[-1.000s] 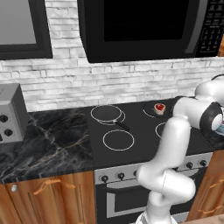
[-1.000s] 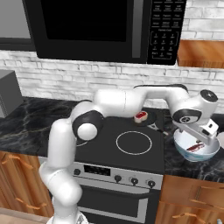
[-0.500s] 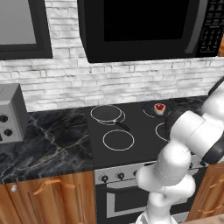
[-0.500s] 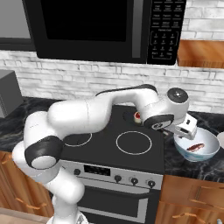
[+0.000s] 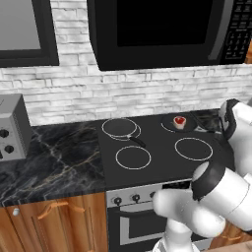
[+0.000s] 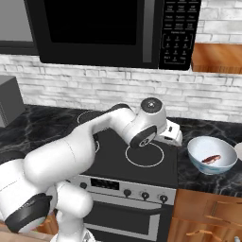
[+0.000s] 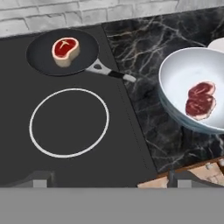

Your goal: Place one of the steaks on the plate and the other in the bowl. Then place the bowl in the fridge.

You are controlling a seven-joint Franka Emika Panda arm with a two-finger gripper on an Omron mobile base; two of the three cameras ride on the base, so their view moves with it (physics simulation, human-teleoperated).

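Note:
One steak (image 7: pixel 201 100) lies inside the bowl (image 7: pixel 175 74), which stands on the dark counter right of the stove; the same steak (image 6: pixel 211 158) and bowl (image 6: pixel 210 170) show in the right base view. The other steak (image 7: pixel 65 49) rests in a dark frying pan (image 7: pixel 43 59) on the back right burner, also seen as a steak (image 5: pixel 179 121) in the left base view. My gripper (image 7: pixel 109 180) hangs open and empty over the stove's front right burner, left of the bowl. A sliver of the white plate (image 7: pixel 217 43) peeks in beyond the bowl. The fridge is out of view.
A second dark pan (image 5: pixel 119 128) sits on the back left burner. A grey toaster (image 5: pixel 10 129) stands on the counter far left. The black microwave (image 6: pixel 108 28) hangs above the stove. The counter's front edge runs just below the bowl.
My gripper has drawn back from above the bowl and swung left over the stove, jaws still open. The steak stays in the bowl.

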